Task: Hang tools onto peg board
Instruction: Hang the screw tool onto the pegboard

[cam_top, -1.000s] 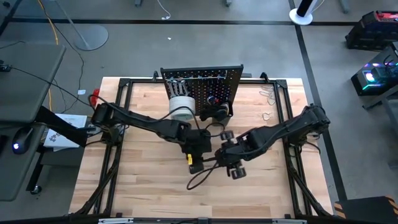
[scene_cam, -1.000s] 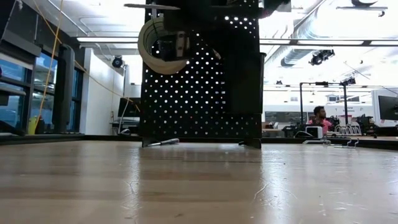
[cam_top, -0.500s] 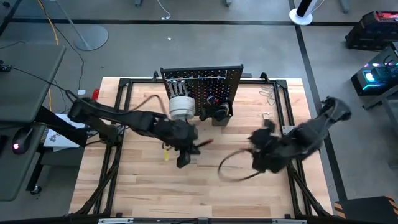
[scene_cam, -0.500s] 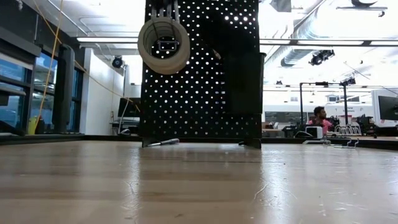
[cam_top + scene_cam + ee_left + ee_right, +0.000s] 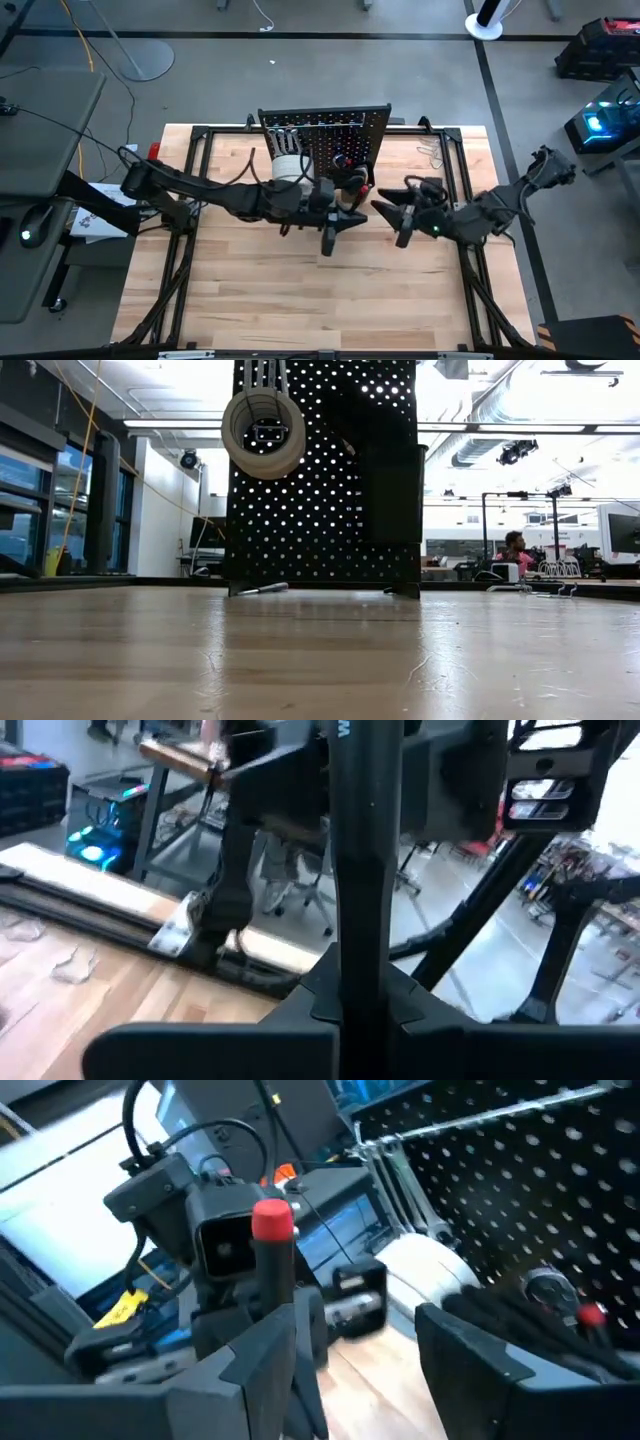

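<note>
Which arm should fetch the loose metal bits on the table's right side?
Right, probably. The right gripper lies close to the metal bits; the left gripper is mid-table before the board, farther off.

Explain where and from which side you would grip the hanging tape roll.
Probably its lower rim, from the front of the peg board: the tape roll hangs upright with its open centre facing forward, so one finger fits inside, one beneath.

Peg board (image 5: 325, 475) top cut off in low view; left gripper (image 5: 340, 222) fingers unclear.
</note>
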Available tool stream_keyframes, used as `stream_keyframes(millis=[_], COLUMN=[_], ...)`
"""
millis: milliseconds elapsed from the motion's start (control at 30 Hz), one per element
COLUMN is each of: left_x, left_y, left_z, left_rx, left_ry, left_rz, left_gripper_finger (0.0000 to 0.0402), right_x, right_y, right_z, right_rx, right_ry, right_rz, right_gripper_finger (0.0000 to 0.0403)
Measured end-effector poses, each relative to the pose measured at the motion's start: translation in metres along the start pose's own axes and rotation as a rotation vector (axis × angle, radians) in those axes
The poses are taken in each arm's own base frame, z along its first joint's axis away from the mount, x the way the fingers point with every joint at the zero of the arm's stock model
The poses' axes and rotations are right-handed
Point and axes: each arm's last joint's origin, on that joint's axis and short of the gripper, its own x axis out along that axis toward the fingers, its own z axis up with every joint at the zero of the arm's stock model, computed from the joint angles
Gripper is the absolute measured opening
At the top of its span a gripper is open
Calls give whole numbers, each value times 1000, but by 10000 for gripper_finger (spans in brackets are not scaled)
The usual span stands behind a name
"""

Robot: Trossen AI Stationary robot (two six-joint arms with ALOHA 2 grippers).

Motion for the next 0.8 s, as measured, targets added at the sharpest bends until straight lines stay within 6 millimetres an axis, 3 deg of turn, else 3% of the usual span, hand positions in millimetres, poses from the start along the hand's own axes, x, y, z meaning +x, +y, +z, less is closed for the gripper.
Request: stream_keyframes(millis=[400,600,800], left_x=[10,6,2], left_y=[7,11,12], left_z=[10,22,28], left_rx=[38,72,92], left_ry=[-64,-136,-161], left_rz=[75,137,147], left_gripper_finger=[1,1,1], right_x=[24,14,6], right_y=[-8,-6,-6], right_z=[15,17,32], right_rx=[7,12,33], right_ry=[20,68,-3], right_rz=[100,173,196], right_gripper_finger=[196,197,197])
